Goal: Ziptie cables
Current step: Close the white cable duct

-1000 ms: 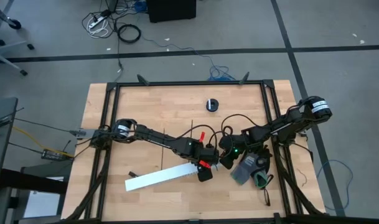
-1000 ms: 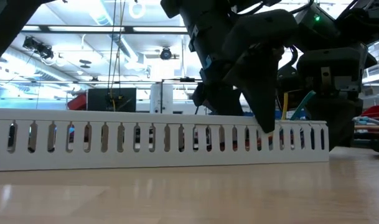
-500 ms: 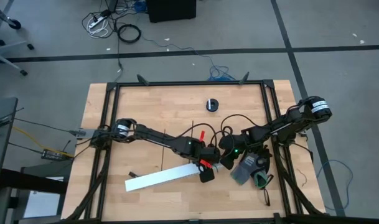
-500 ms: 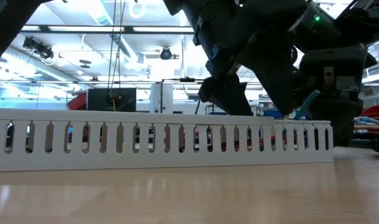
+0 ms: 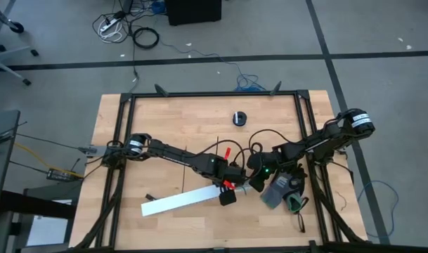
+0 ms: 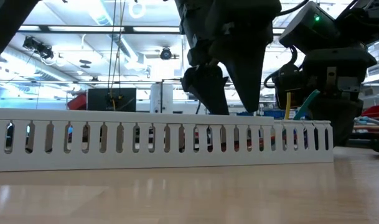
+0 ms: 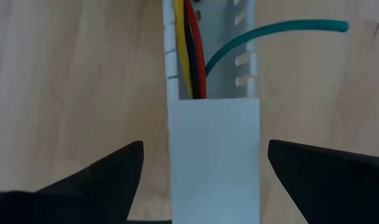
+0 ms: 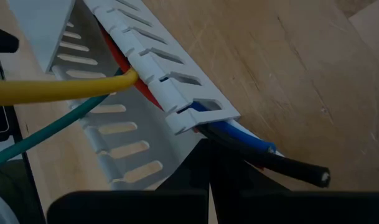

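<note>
Judging nothing tied yet, we hold our left end effector (image 7: 200,171) wide open and empty astride the white channel (image 7: 214,155), the cables (image 7: 190,50) lying inside just ahead, while our right end effector (image 8: 209,171) is shut at the channel's end.

my left gripper (image 5: 228,197): over the right end of the white slotted channel (image 5: 182,200), which lies slantwise on the wooden table (image 5: 171,119) | my right gripper (image 5: 254,184): just beside that end, fingers hidden under the arm | small black round object (image 5: 240,118): near the table's far edge, well apart
</note>
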### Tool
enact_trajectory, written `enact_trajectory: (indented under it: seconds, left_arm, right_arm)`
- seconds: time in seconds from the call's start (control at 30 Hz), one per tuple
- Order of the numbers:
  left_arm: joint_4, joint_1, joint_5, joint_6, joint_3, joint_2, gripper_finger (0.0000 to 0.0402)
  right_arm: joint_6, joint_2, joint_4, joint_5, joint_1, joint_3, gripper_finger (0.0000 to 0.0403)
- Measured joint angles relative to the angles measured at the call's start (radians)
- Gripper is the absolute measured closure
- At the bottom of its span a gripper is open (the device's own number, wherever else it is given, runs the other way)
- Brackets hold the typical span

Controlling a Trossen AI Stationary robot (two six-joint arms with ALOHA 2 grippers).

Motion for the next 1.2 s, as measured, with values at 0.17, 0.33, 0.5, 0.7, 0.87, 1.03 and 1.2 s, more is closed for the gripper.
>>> enact_trajectory:
  seconds: [0.17, 0.33, 0.5, 0.7, 0.87, 1.03, 1.2]
  left_arm:
    - [0.0, -0.001, 0.01, -0.006, -0.002, 0.0, 0.0062]
    - [0.001, -0.002, 0.006, -0.01, -0.002, 0.0, 0.0065]
    - [0.006, -0.005, -0.001, -0.005, -0.002, 0.0, 0.0079]
    - [0.015, -0.005, 0.002, 0.018, -0.002, 0.0, 0.0087]
    - [0.014, -0.005, -0.004, 0.028, -0.003, 0.0, 0.0087]
    - [0.015, -0.005, -0.017, 0.039, -0.003, 0.001, 0.0087]
    - [0.015, -0.006, -0.06, 0.037, -0.003, 0.001, 0.0088]
  right_arm:
    - [0.003, 0.0, 0.0, 0.0, 0.0, 0.0, 0.0402]
    - [0.007, 0.0, 0.0, 0.005, 0.0, 0.0, 0.0402]
    - [0.008, 0.0, 0.0, 0.007, 0.0, 0.0, 0.0403]
    - [0.008, 0.0, 0.0, 0.008, 0.0, 0.0, 0.0403]
    - [0.009, 0.0, 0.0, 0.008, 0.0, 0.0, 0.0403]
    - [0.009, 0.0, 0.001, 0.009, 0.0, 0.0, 0.0403]
    - [0.009, 0.0, 0.001, 0.01, 0.0, 0.0, 0.0403]
